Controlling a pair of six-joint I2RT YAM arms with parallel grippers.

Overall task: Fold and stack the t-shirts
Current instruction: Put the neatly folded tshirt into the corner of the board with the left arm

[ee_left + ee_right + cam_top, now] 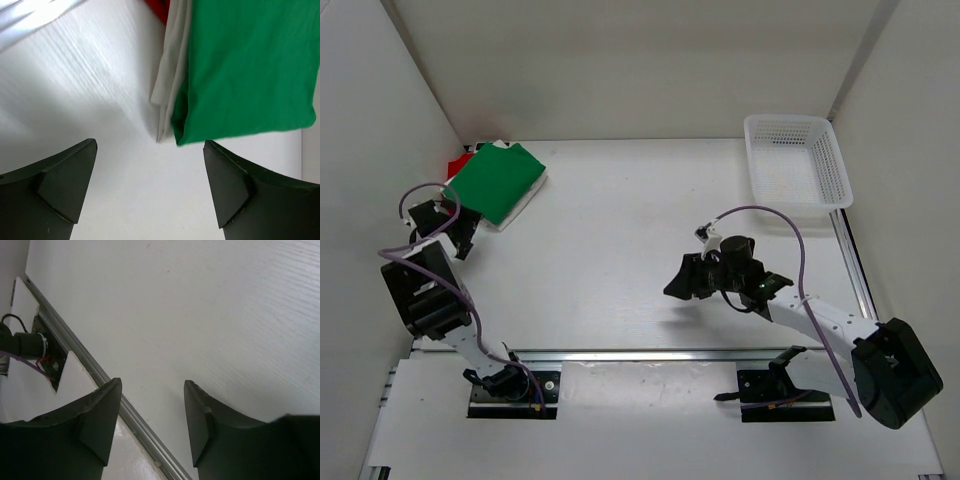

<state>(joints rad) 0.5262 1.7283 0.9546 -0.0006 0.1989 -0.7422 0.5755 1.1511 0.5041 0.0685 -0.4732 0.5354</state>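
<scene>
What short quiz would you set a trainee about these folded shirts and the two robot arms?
1. True or false: the green t-shirt lies on top of the white t-shirt.
2. Pick one. The left hand is: A) shut on a shirt, B) open and holding nothing, C) pressed flat onto a shirt.
3. Fill in: the mesh basket stands at the table's far ___ corner, seen from the top camera.

Key: 1 true; 2 B; 3 right.
</scene>
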